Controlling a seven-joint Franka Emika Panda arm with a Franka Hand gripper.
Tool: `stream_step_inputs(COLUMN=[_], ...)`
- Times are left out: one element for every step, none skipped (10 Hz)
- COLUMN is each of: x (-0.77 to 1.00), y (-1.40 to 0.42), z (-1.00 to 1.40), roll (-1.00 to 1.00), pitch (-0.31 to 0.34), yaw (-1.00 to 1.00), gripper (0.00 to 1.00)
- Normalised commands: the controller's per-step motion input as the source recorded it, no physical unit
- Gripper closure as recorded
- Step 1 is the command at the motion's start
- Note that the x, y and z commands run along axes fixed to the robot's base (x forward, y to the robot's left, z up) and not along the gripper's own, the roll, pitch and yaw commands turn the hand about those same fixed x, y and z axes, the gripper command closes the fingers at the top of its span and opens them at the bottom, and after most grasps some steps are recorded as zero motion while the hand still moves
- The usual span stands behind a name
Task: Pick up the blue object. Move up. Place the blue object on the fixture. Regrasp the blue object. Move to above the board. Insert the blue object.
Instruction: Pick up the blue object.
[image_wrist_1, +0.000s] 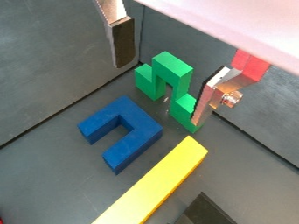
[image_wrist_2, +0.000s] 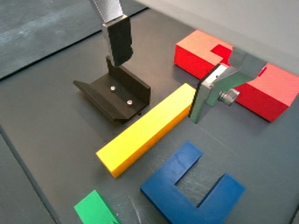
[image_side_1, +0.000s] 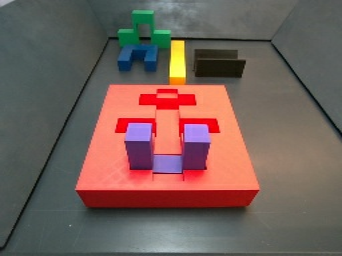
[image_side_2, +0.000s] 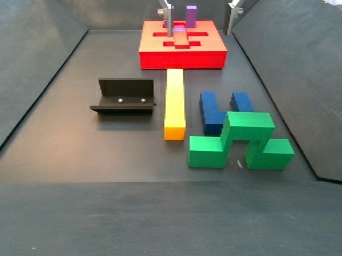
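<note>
The blue object is a dark blue U-shaped block lying flat on the dark floor, between the green stepped block and the yellow bar. It also shows in a wrist view and in both side views. My gripper hangs open and empty well above these pieces, its fingers apart; it also shows in a wrist view. The fixture stands beside the yellow bar. The board is red and lies apart from them. The gripper shows in only one of the side views.
A paler purple U-shaped block stands in the board's recess. The yellow bar lies between the fixture and the blue object. The green block sits at the blue object's end. Grey walls close in the floor.
</note>
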Motion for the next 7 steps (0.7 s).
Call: stream_step_inputs(x=[0.04, 0.58, 0.56, 0.24, 0.09, 0.01, -0.22], y=[0.00, -0.21, -0.28, -0.27, -0.10, -0.01, -0.09], z=[0.00, -0.37, -0.52, -0.73, -0.78, -0.70, -0.82], roll=[-0.01, 0.00, 0.03, 0.00, -0.02, -0.02, 0.00], pitch=[0.000, 0.000, 0.023, -0.079, -0.150, -0.110, -0.187], yaw=[0.00, -0.04, 0.00, -0.02, 0.00, 0.00, 0.00], gripper=[0.00, 0.00, 0.00, 0.00, 0.00, 0.00, 0.00])
